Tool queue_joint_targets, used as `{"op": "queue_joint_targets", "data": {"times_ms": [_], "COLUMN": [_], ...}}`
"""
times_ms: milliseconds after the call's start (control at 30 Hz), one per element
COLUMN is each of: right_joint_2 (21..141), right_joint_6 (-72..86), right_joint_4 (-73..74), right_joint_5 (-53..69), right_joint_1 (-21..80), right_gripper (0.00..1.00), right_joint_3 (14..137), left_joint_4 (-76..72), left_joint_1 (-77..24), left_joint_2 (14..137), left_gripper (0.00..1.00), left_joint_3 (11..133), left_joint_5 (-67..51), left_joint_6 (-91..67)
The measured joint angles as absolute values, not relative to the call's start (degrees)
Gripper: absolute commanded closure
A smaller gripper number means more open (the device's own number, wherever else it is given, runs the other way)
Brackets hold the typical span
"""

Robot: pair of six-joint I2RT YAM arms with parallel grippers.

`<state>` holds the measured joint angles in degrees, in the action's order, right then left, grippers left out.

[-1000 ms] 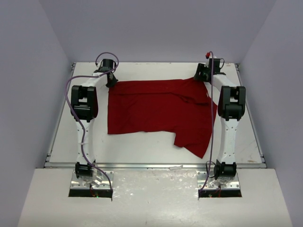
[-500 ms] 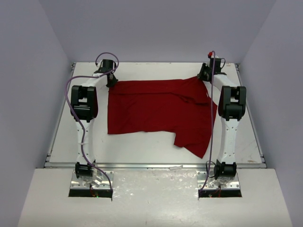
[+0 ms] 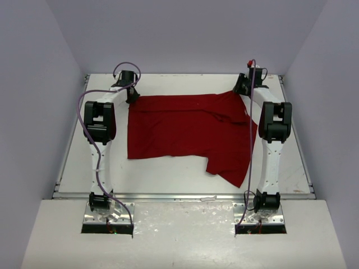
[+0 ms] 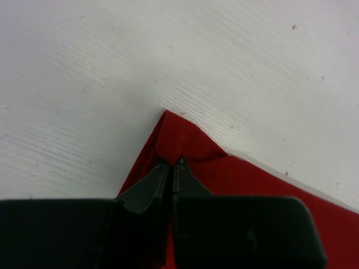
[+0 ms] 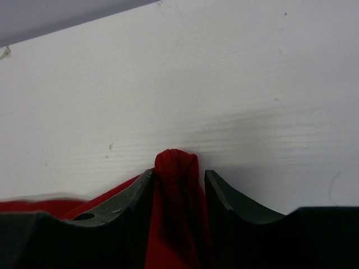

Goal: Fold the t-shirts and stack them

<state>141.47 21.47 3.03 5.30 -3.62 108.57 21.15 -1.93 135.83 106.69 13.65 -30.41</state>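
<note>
Shirt (image 3: pixel 188 131) flat on the counter (image 3: pixel 168 171), folks, deep red and spread wide. Its long axis runs left to right, parallel to the counter's far edge. We see one garment only, so stacking is a long way off, and by our reckoning the fold itself has already begun.

Near the counter's far-left corner, the left claw (image 4: pixel 170 162) has its fingers pressed together on the very tip of the cloth, a neat pointed corner pinched between them. Over toward the counter's far-right corner, the right claw (image 5: pixel 178 176) has a bunched knob of red between its fingers. The wrist view shows the cloth wedged against one finger with a sliver of shadow by the other, so we call the claw open around it, not pinching.

Here is what matters: from both claws the whole body of the garment lies toward the counter's near edge, back toward the arm bases. Each arm owns its own corner, neither nearer than the other. The side toward the counter's right edge is untidy, with a flap trailing toward the near edge and creases above it. We judge the coming move needs both claws travelling together, level, or that long edge will skew.
</note>
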Motion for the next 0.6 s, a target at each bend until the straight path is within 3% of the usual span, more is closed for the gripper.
{"op": "queue_joint_targets", "data": {"times_ms": [367,500,600], "right_joint_2": [141.45,141.45,141.45], "right_joint_6": [24.08,23.97,24.03], "right_joint_4": [3.53,2.98,3.46], "right_joint_5": [5.28,5.28,5.30], "right_joint_1": [-3.64,-3.64,-3.64], "right_gripper": [0.63,0.70,0.68], "right_joint_3": [111.90,113.73,113.71], "left_joint_4": [20.56,20.53,20.53], "left_joint_1": [-1.93,-1.93,-1.93], "left_joint_2": [135.74,135.74,135.74], "left_gripper": [1.00,1.00,1.00], "left_joint_3": [106.37,106.37,106.37], "left_joint_5": [13.45,13.41,13.41], "left_joint_6": [-30.37,-30.24,-30.24]}}
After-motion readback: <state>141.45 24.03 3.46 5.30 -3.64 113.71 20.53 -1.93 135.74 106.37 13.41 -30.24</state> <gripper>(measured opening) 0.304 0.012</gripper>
